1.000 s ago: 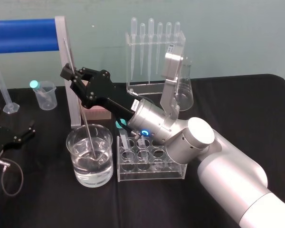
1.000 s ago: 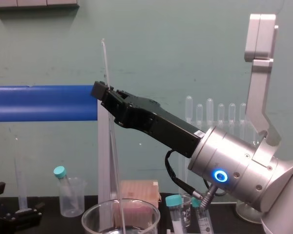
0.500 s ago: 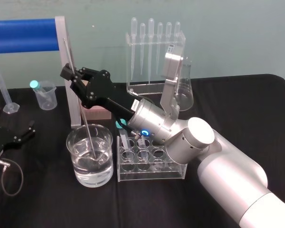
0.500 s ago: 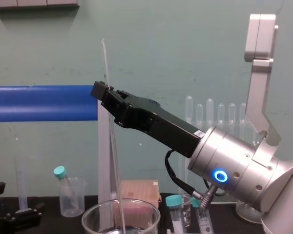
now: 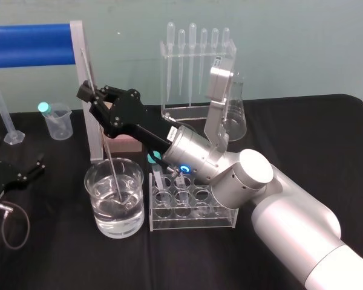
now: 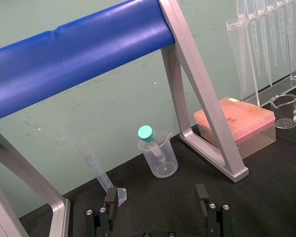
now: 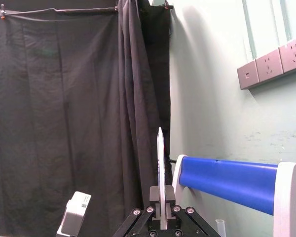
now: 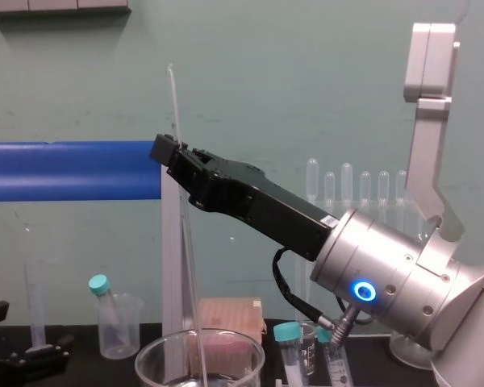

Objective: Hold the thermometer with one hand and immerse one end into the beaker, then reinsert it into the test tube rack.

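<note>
The thermometer (image 5: 109, 157), a long thin glass rod, leans a little from upright, and its lower end dips into the water in the beaker (image 5: 88, 179). My right gripper (image 5: 92, 95) is shut on the rod's upper part, well above the beaker's rim. In the chest view the thermometer (image 8: 174, 105) sticks up past the right gripper (image 8: 166, 150) and runs down into the beaker (image 8: 149, 351). The right wrist view shows the thermometer (image 7: 160, 163) clamped between the closed fingers. The clear test tube rack (image 5: 190, 208) stands just right of the beaker. My left gripper (image 6: 157, 202) rests open and empty at the table's left.
A blue bar on a grey frame (image 5: 30, 45) stands behind the beaker. A small beaker with a teal-capped tube (image 5: 55, 121) and a graduated cylinder (image 5: 6, 118) sit at the far left. A pipette stand (image 5: 196, 66), conical flask (image 5: 236, 112) and pink box (image 6: 241, 121) are behind.
</note>
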Controlling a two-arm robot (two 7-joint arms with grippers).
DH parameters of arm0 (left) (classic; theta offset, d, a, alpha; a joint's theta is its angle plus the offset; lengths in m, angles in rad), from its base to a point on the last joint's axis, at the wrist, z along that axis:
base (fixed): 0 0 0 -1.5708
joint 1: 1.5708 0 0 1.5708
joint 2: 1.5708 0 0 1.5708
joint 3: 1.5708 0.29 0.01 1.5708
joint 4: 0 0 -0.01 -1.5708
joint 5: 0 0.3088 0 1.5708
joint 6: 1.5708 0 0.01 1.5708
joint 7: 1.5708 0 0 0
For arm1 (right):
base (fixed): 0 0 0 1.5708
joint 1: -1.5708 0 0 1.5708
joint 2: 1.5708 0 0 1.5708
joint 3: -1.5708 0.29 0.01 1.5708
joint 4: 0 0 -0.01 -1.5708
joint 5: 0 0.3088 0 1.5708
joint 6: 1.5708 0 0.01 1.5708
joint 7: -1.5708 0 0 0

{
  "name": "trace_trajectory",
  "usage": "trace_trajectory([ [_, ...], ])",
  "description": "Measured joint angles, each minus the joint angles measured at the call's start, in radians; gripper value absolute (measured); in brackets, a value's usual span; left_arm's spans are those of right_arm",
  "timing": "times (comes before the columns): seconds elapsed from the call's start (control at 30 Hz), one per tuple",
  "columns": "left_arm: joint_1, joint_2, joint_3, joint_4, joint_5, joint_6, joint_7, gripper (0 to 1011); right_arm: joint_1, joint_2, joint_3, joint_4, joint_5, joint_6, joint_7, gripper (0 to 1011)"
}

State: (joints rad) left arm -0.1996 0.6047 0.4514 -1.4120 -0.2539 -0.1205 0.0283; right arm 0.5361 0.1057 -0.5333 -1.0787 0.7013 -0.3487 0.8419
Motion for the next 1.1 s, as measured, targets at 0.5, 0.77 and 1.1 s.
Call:
trace_trajectory([
  [0.5,0.0,0.0,0.0,0.0,0.0,0.0,0.0,1008,0.0,0.0,0.0,0.0,0.0,0.0,0.0,57],
  [0.77,0.0,0.0,0.0,0.0,0.0,0.0,0.0,1008,0.0,0.0,0.0,0.0,0.0,0.0,0.0,57],
  [1.1,0.0,0.0,0.0,0.0,0.0,0.0,0.0,1008,0.0,0.0,0.0,0.0,0.0,0.0,0.0,57],
])
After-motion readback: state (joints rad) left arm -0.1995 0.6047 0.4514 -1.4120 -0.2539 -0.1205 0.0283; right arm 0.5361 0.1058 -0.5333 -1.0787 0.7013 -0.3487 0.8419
